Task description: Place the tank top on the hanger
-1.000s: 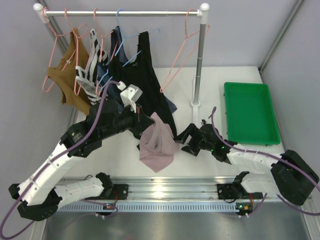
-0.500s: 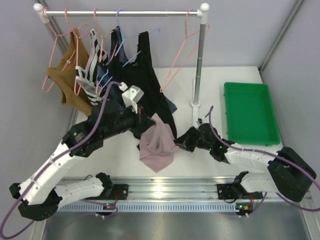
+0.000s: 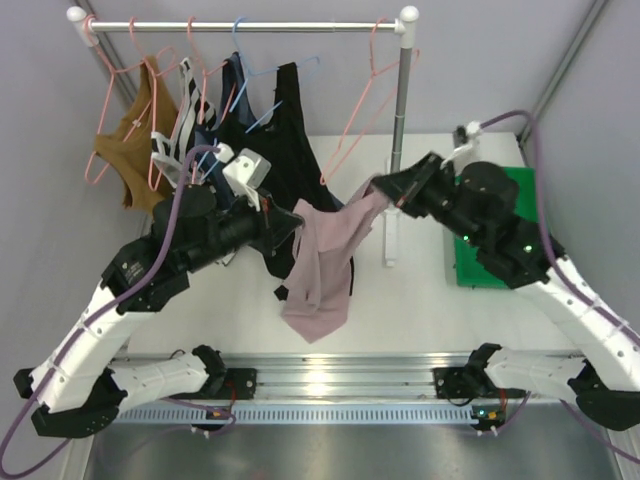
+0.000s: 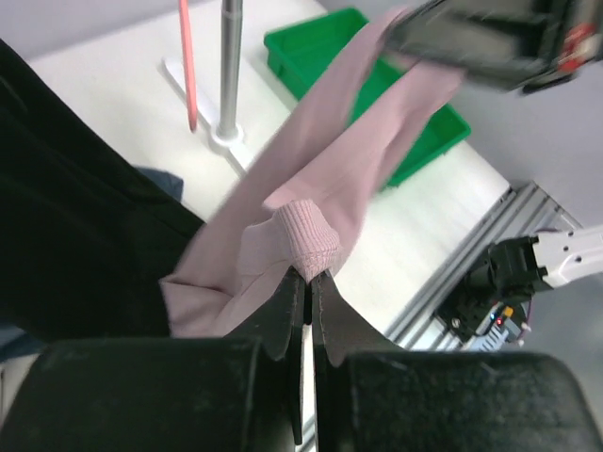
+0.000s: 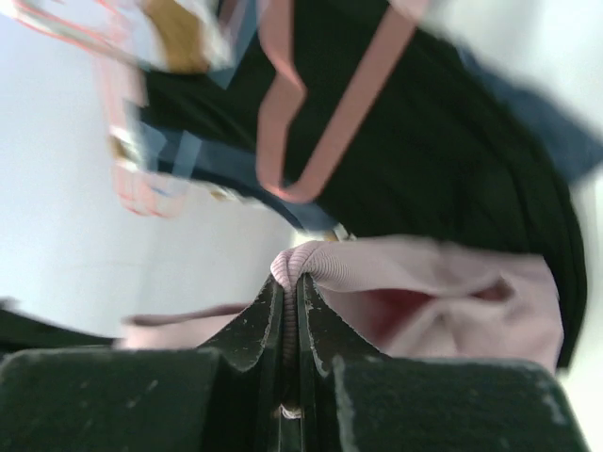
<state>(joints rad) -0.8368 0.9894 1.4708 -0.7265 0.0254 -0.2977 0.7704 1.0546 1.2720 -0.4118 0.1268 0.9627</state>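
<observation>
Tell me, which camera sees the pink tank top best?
The top external view: nearly the whole tank top shows, hanging bunched and folded between the grippers. The left wrist view shows only a pinched fold and some cloth; the right wrist view, a sharp pinched edge and some blurred cloth.

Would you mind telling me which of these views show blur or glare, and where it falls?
Top external view: evenly lit, but the right gripper and arm are blurred, with a glare patch on the metal rail at the near edge. Left wrist view: tank top crisp at the jaws, right gripper visibly smeared. Right wrist view: pink hanger and the dark garments behind it blurred.
</observation>
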